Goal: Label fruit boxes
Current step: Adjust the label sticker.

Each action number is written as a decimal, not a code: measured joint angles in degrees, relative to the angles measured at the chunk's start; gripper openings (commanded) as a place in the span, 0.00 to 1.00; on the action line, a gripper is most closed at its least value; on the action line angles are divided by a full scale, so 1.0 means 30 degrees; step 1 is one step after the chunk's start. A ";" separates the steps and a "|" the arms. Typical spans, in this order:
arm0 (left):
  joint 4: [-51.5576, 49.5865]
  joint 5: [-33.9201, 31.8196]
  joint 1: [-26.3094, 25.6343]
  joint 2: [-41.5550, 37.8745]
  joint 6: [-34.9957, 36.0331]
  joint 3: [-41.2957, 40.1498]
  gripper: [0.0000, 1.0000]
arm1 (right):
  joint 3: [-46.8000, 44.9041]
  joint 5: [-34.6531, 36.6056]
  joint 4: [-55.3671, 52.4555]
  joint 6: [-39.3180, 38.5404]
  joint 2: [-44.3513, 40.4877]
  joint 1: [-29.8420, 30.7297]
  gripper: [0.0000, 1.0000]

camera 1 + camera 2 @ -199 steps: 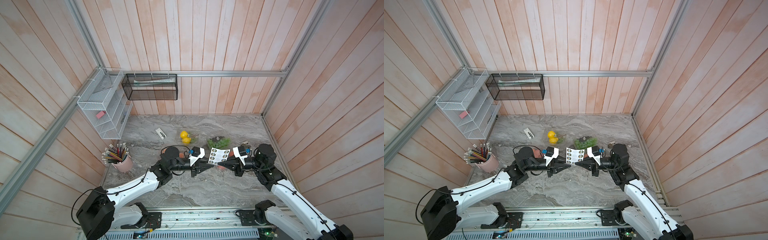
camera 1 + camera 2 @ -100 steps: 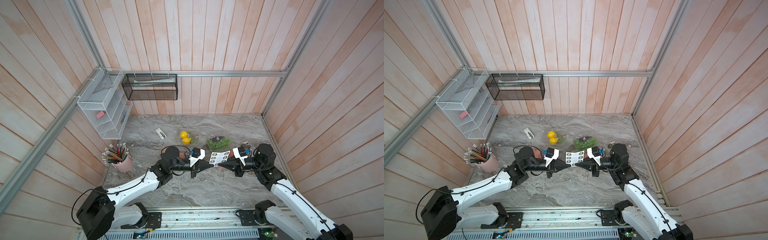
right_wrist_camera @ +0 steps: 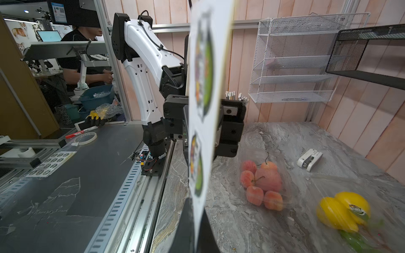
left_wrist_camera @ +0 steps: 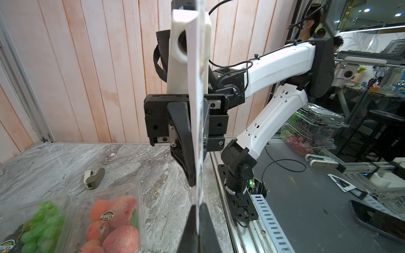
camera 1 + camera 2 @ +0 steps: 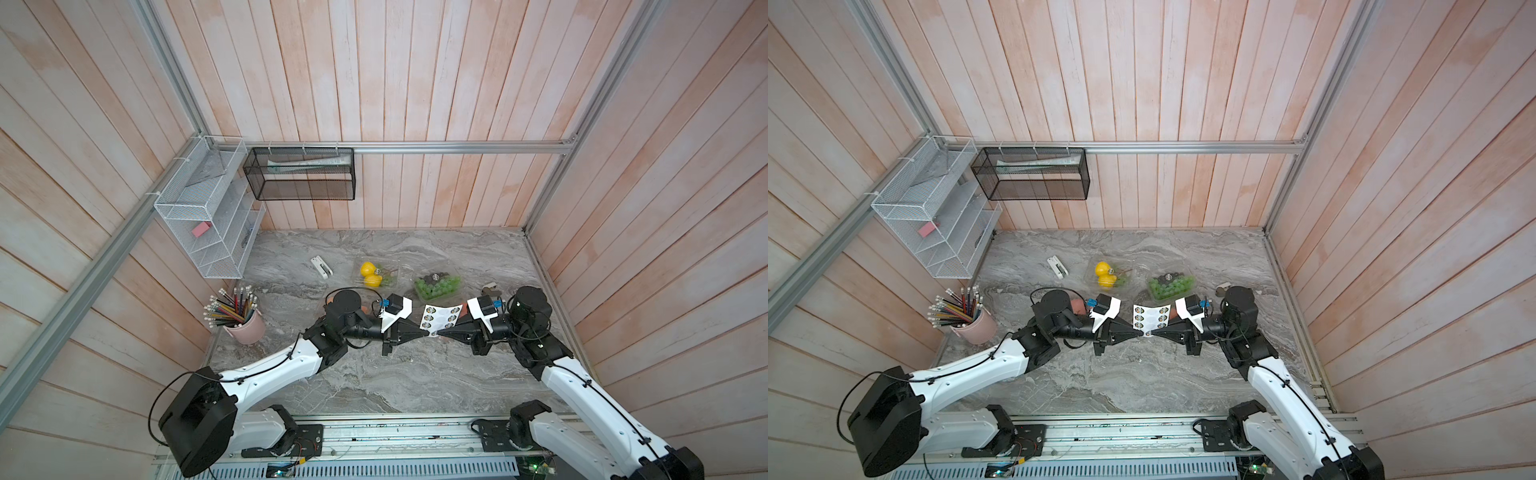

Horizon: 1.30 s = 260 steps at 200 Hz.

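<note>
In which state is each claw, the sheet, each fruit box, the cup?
sticker sheet: held off the table
left claw: shut on the sticker sheet
right claw: shut on the sticker sheet
yellow fruit box: sticker on
grape box: sticker on
red fruit box by right arm: sticker on
red fruit box by left arm: no sticker visible
pencil cup: upright, full

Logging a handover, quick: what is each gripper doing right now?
Left gripper: closed on the white paper sheet of round stickers.
Right gripper: closed on the same sheet.
</note>
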 measured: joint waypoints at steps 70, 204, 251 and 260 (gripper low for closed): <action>0.0306 0.0583 0.0022 0.0517 -0.0102 0.0175 0.00 | -0.0073 -0.0058 0.0372 0.0124 0.0342 -0.0015 0.00; 0.1829 -0.0372 0.0036 0.1064 -0.1588 0.0168 0.00 | -0.0561 0.1989 0.2047 0.0721 0.0255 -0.0015 0.03; 0.2477 -0.1785 0.0036 0.0364 -0.1945 -0.0044 0.00 | -0.0823 0.4896 0.1297 0.0488 -0.0437 -0.0015 0.28; 0.2688 -0.2222 0.0036 0.0124 -0.2011 -0.0153 0.00 | -0.0882 0.5610 0.0911 0.0306 -0.0714 -0.0015 0.30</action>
